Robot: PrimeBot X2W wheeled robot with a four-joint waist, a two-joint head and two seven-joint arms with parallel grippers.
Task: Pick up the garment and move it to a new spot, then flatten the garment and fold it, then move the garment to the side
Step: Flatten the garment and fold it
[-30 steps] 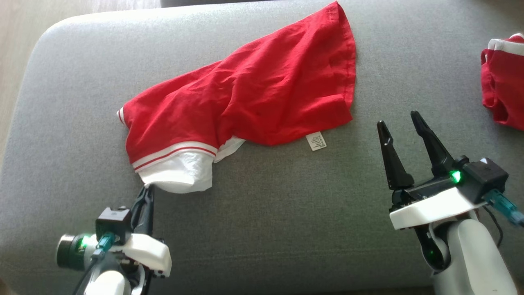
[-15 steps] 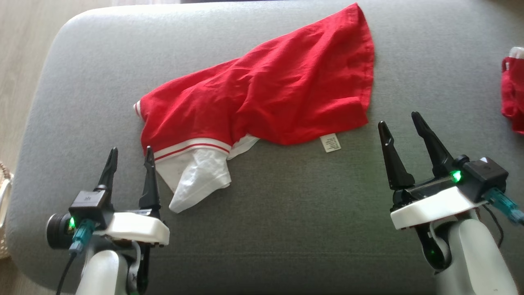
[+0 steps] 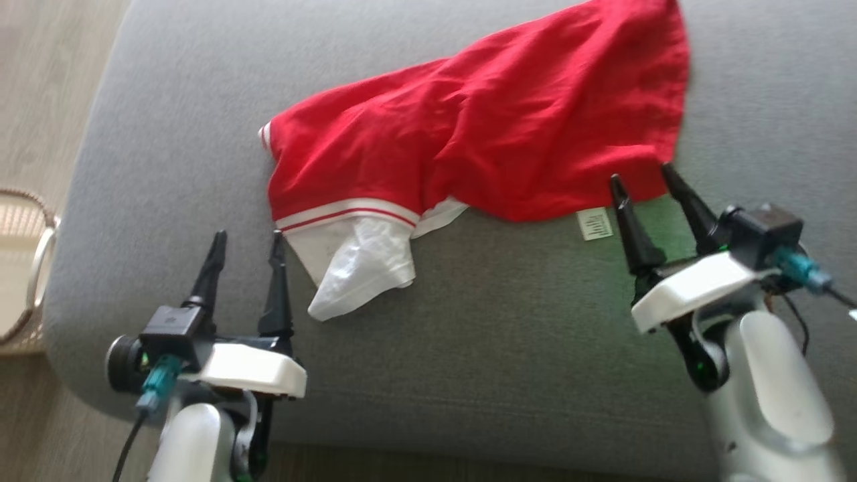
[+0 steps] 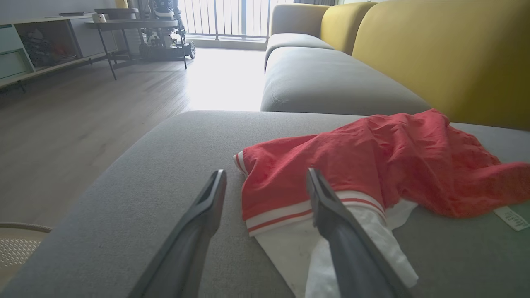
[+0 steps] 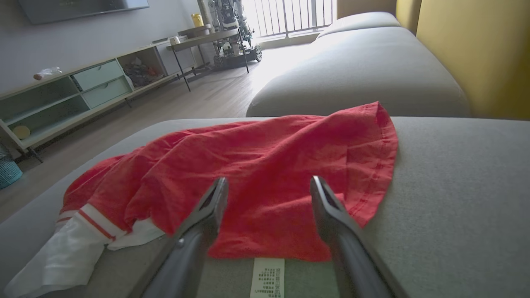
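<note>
Left gripper and right gripper: fingers spread on both, nothing between them.

Left gripper sits just beside the white sleeve of the red garment. Right gripper's tips reach the garment's near red edge, by the white care label; whether they touch it cannot be told. Garment lies crumpled and unfolded on the grey sofa cushion, striped band toward the left gripper. Woven basket stands on the wood floor at the cushion's left end.
</note>
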